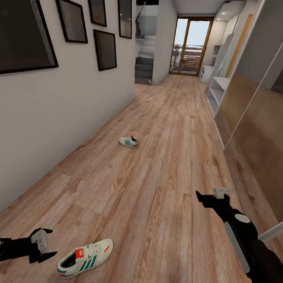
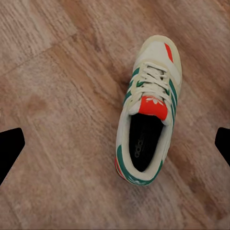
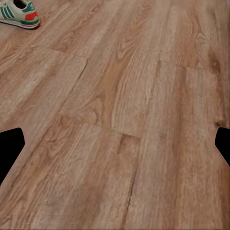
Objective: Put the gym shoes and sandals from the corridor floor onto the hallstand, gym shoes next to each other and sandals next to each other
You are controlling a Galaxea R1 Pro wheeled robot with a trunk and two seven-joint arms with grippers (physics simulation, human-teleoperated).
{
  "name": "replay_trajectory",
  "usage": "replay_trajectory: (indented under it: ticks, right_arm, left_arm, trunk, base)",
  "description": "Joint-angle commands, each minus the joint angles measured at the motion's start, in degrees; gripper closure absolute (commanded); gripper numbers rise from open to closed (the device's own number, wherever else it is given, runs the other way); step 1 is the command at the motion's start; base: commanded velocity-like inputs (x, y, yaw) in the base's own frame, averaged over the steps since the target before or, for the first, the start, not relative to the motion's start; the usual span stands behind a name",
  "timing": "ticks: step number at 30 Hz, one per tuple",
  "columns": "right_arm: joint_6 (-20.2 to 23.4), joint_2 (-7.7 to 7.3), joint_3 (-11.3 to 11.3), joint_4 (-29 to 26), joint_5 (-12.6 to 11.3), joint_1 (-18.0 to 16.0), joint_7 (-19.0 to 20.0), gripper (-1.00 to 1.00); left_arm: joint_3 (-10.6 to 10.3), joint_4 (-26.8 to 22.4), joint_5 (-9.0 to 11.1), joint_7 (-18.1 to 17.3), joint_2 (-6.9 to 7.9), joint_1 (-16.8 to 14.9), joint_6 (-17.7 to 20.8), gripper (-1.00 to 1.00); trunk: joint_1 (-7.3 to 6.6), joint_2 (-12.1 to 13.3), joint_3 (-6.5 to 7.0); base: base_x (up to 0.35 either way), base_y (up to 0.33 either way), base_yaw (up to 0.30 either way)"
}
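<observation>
Lying upright on its sole on the floor [image 1: 155, 188], the near shoe [image 1: 85, 257] sits just beside the left gripper [image 1: 42, 246], toward its fingertip side and not touching it. In the left wrist view the same shoe [image 2: 147, 115] lies between the two spread fingertips, off-centre toward one of them; the jaws stand apart and hold nothing.

Judgement: the shoe is light, with a soft upper and a stiffer sole. The open collar behind the red tongue offers a rim to pinch; clamping across the heel sidewalls is the firmer alternative. Laces could snag.

The second shoe [image 1: 130, 141] lies well ahead, near the left wall [image 1: 76, 113]. The right gripper [image 1: 215, 197] hangs over bare planks, apart and empty.

Open room is ample on all sides of the near shoe. A pale shelf unit [image 1: 216, 93] stands far ahead along the right side.
</observation>
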Motion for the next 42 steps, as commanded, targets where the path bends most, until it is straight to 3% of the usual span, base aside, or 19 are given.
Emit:
replay_trajectory:
  ticks: [1,21,31,42]
  right_arm:
    - [0.3,-0.07,0.0,-0.2,-0.4,0.0,-0.1,-1.0]
    - [0.3,-0.16,-0.1,-0.7,-0.4,0.0,-0.1,-1.0]
    - [0.3,-0.16,-0.1,-0.7,-0.4,0.0,-0.1,-1.0]
    - [0.3,-0.16,-0.1,-0.7,-0.4,0.0,-0.1,-1.0]
  left_arm:
    - [0.2,-0.4,-0.8,-0.3,-0.11,-0.1,-0.4,-1.0]
    - [0.2,-0.4,-7.3,-3.0,-0.07,-1.8,4.2,-1.0]
    - [0.4,0.9,-7.3,-6.2,0.29,-4.3,7.5,-1.0]
    - [0.9,4.5,-7.4,-9.7,1.4,-7.9,7.7,-1.0]
  trunk:
    - [-0.01,0.0,-0.05]
    - [-0.01,0.0,-0.05]
    - [-0.01,0.0,-0.05]
    - [-0.01,0.0,-0.05]
  base:
    - [0.0,0.0,0.0]
    - [0.0,0.0,0.0]
    - [0.0,0.0,0.0]
    - [0.0,0.0,0.0]
